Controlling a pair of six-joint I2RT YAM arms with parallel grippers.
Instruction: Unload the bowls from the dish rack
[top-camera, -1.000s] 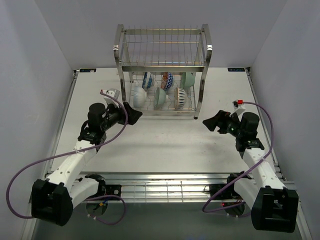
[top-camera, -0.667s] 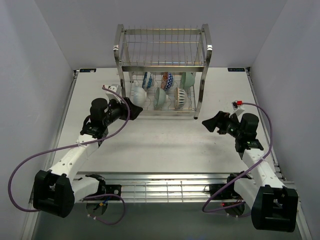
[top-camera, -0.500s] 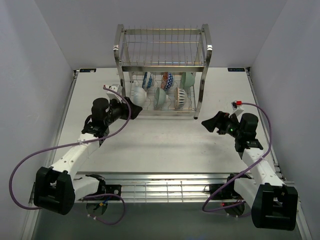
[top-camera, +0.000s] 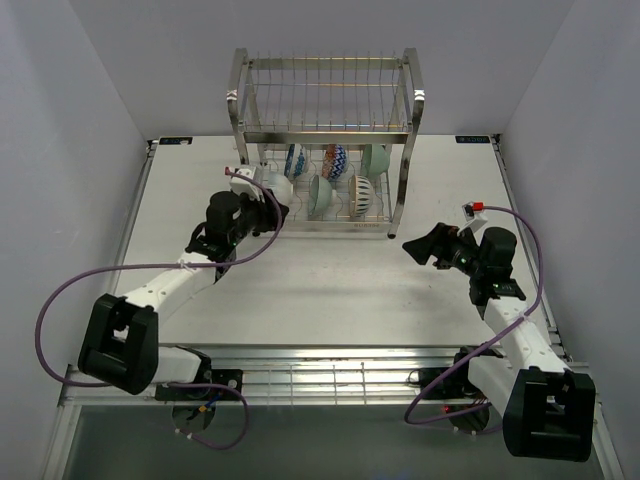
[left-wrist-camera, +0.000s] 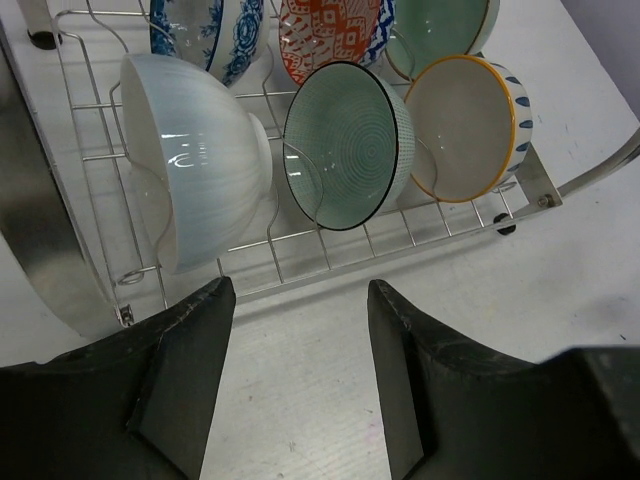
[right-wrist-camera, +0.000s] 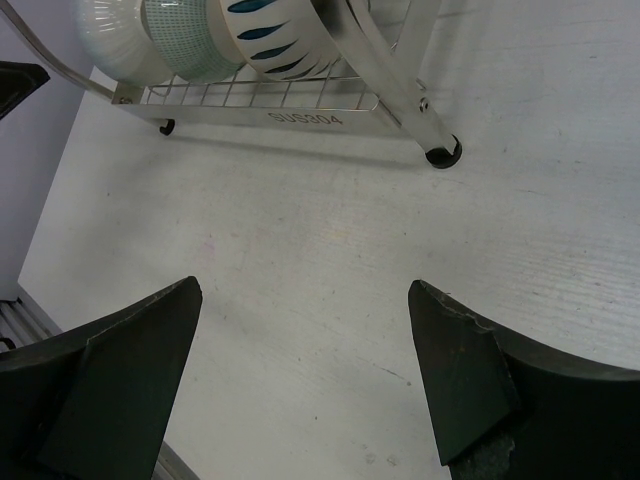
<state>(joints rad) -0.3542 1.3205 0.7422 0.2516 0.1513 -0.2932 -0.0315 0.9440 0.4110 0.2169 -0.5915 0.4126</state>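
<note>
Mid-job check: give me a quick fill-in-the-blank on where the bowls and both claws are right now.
In the tall shiny steel wire dish rack, all six small round ceramic bowls sit on the ____ tier.
The white ribbed ceramic bowl stands at the front row's ____ end, nearest the left claw.
The right claw hangs open over the white table, holding ____.
Missing words: lower; left; nothing.

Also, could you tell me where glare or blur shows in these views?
Left wrist: glare on the white bowl, left tool dark and soft-edged. Right wrist: right tool dark, table texture crisp. Top external: even light, shadow under the dish rack.
</note>
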